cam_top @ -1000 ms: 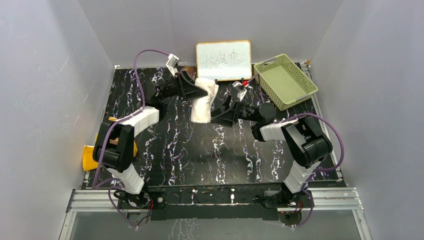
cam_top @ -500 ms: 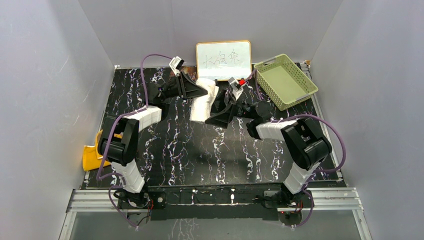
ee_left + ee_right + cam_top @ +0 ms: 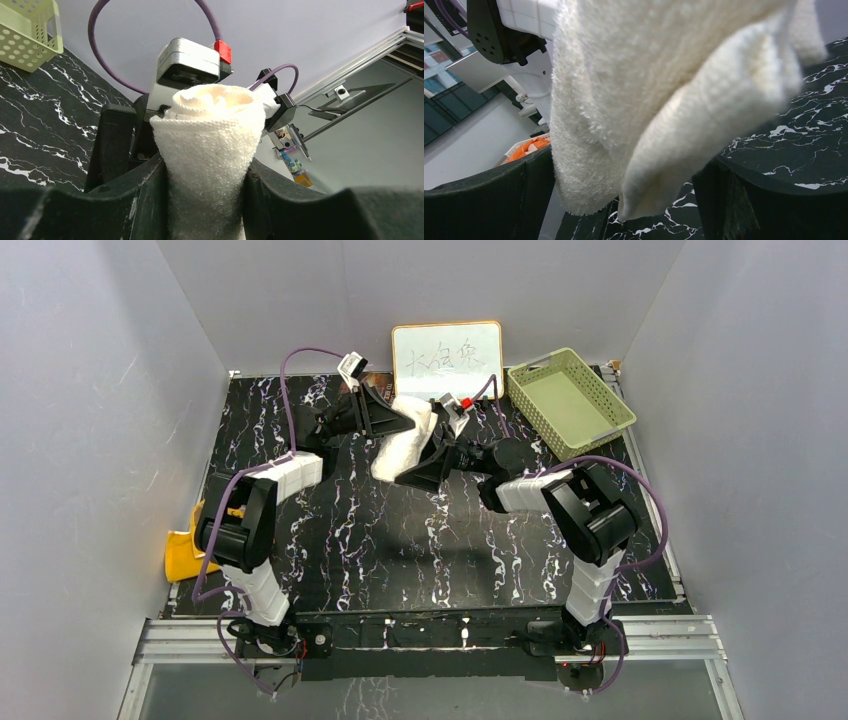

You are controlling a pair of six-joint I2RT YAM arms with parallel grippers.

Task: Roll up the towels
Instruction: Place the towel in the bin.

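Observation:
The long cream-white towel (image 3: pixel 400 445) hangs at the back middle of the table, lifted off the black marble top. My left gripper (image 3: pixel 405 425) is shut on its upper part; in the left wrist view the towel (image 3: pixel 210 135) stands bunched between the two fingers of that gripper (image 3: pixel 207 200). My right gripper (image 3: pixel 405 472) is at the towel's lower end with its jaws wide; in the right wrist view the towel (image 3: pixel 634 75) droops between the fingers of that gripper (image 3: pixel 624 165). The orange-yellow towel (image 3: pixel 183 552) lies at the table's left edge, behind the left arm.
A white-faced board with an orange frame (image 3: pixel 447 358) leans on the back wall just behind the towel. A pale green basket (image 3: pixel 568 400) stands at the back right and shows in the left wrist view (image 3: pixel 25 30). Grey walls close in three sides.
My right gripper has moved left to the cream towel's lower end, which has swung left with it. The left gripper has turned slightly but stayed almost in place.

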